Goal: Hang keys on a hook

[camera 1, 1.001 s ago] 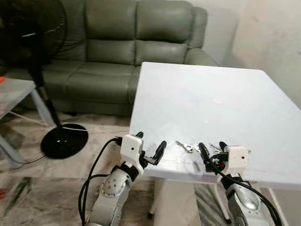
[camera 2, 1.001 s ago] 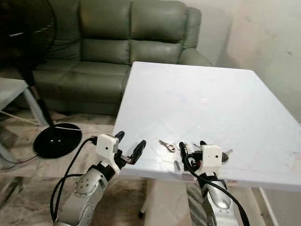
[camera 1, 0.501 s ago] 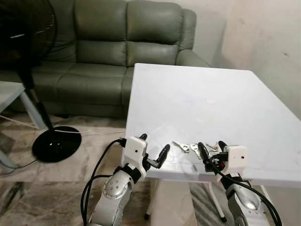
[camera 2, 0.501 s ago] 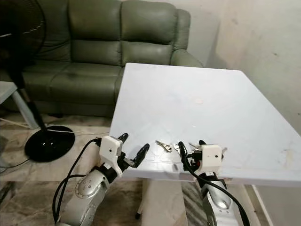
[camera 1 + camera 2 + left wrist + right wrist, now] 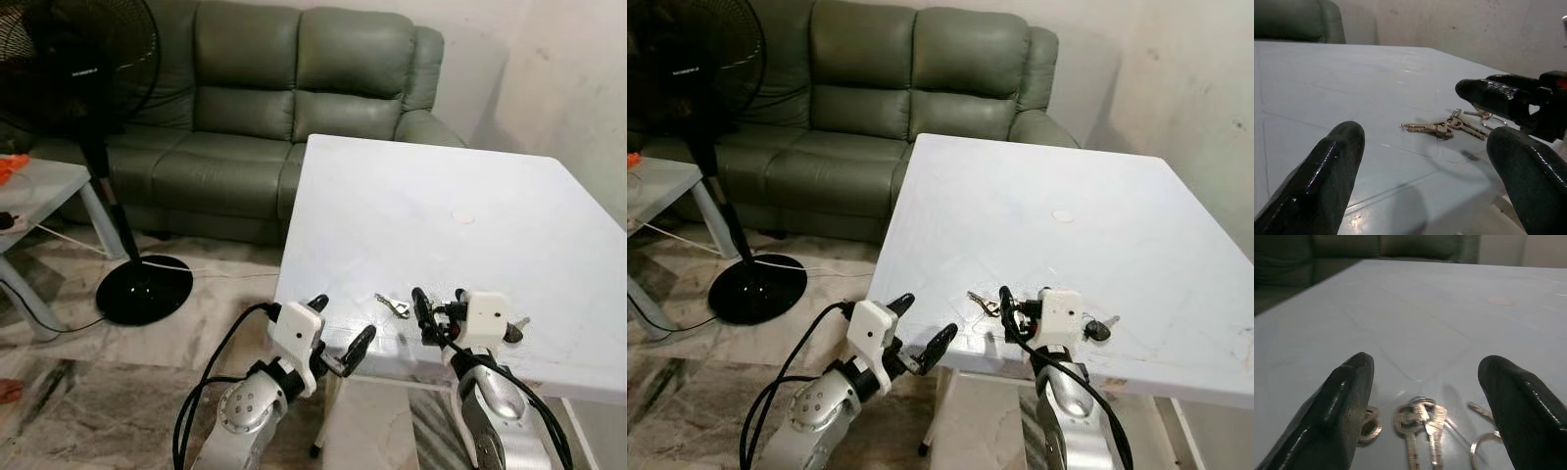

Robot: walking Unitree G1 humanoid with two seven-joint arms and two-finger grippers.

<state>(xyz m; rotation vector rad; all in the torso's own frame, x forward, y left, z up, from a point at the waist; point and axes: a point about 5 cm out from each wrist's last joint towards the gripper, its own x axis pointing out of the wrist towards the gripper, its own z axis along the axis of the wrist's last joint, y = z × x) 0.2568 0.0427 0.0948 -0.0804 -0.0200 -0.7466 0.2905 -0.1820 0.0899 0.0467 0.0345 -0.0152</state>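
Right wrist view: the right gripper (image 5: 1425, 396) hangs low over the white tabletop (image 5: 1415, 318), its black fingers spread wide on either side of a bunch of silver metal keys on rings (image 5: 1422, 423). The keys lie flat near the tabletop's front edge, fanned out, thin and loose. A good pick would likely close on a ring or bunched blades. The left gripper (image 5: 338, 338), also wide open, waits at the edge.

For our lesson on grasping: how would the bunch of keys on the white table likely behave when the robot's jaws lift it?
The bunch of keys lies flat as thin metal blades on rings, so it would probably dangle loosely. On the smooth white table it may slide. The right gripper, jaws open, may catch a single key.
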